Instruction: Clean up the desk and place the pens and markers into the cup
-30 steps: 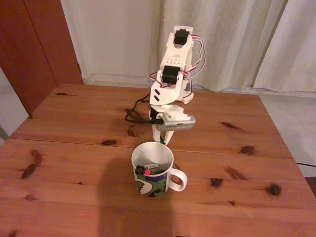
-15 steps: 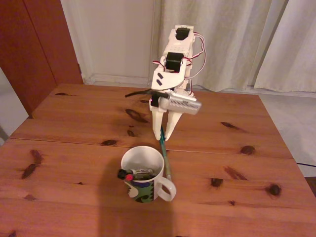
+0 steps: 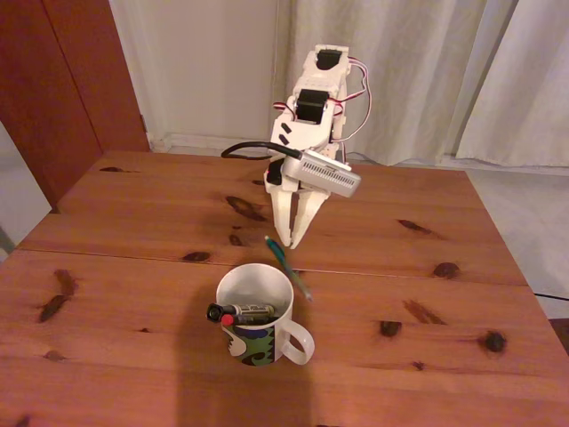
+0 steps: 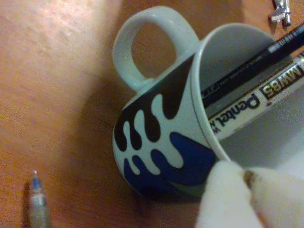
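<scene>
The white cup with a green and blue pattern stands on the desk near the front. A white marker and a black pen with a red end lie inside it. The teal pen lies flat on the wood just behind and to the right of the cup, outside it. My gripper points down over the pen's far end, shut and empty. In the wrist view the cup is close, with marker and black pen inside. The teal pen's tip shows at lower left and my gripper at the bottom right.
The cup's handle points right in the fixed view. A black cable loops off the arm to the left. A small metal piece lies beyond the cup in the wrist view. A wooden door and curtains stand behind the desk.
The cup slid a little left. The teal pen, held upright beside the cup half a second ago, was let go and now lies on the desk. My gripper rose slightly and shut.
</scene>
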You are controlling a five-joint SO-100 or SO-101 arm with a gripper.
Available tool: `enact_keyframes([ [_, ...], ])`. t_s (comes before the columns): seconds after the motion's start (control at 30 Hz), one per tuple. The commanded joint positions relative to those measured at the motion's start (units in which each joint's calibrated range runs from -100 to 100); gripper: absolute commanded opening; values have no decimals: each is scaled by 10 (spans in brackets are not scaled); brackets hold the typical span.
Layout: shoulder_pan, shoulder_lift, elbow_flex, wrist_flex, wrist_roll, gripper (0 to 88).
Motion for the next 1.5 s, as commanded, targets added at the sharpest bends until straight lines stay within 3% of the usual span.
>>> enact_keyframes([
  [0.0,-3,-34,1,-13,2,9],
  [0.73,-2,-31,194,-8,22,14],
  [0.97,-2,-18,193,-9,22,131],
  [1.47,4,16,221,-13,34,137],
])
